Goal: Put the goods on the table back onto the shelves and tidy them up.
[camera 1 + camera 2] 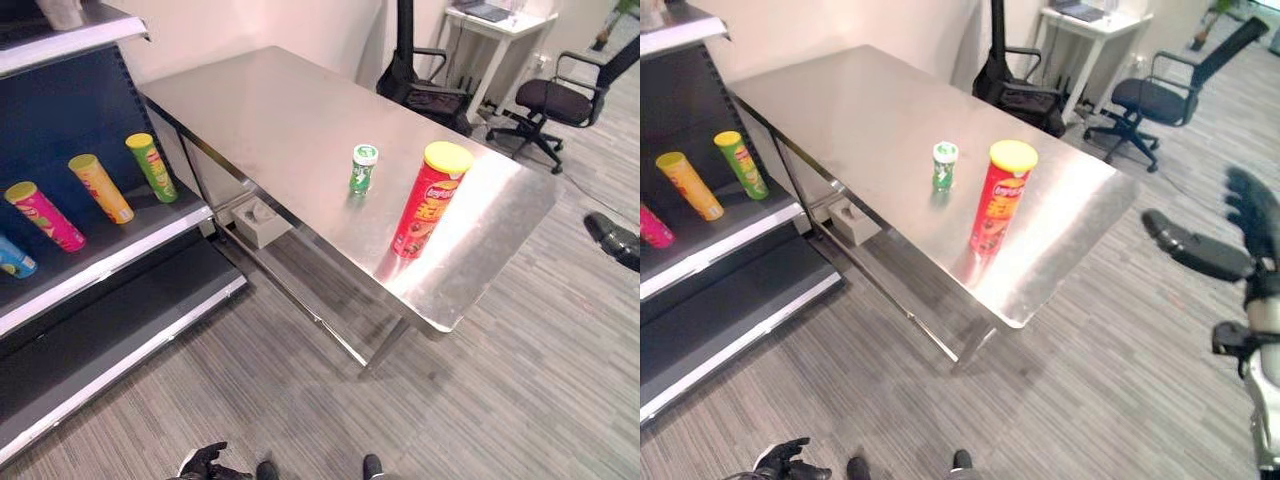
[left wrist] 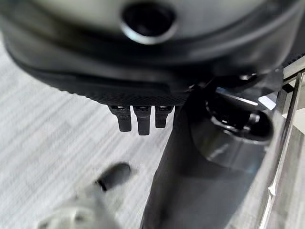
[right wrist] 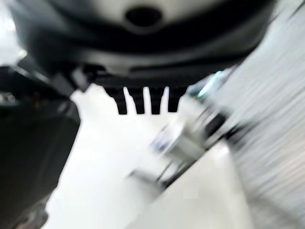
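The red can (image 1: 428, 200) and small green jar (image 1: 363, 168) stand on your surface (image 1: 280, 120), unshelved; your right hand (image 1: 1230, 245) looks open and empty, left hand (image 1: 205, 463) too.

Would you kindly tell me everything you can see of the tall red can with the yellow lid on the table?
The red can is a tall, slim tube, seemingly cardboard, with a yellow lid that looks like plastic, closed on top. Yellow and white print covers its red side. It stands upright on the steel table, near the table's end, beside the small green bottle but apart from it. Its reflection shows in the tabletop. Only the table touches it; no hand is on it.
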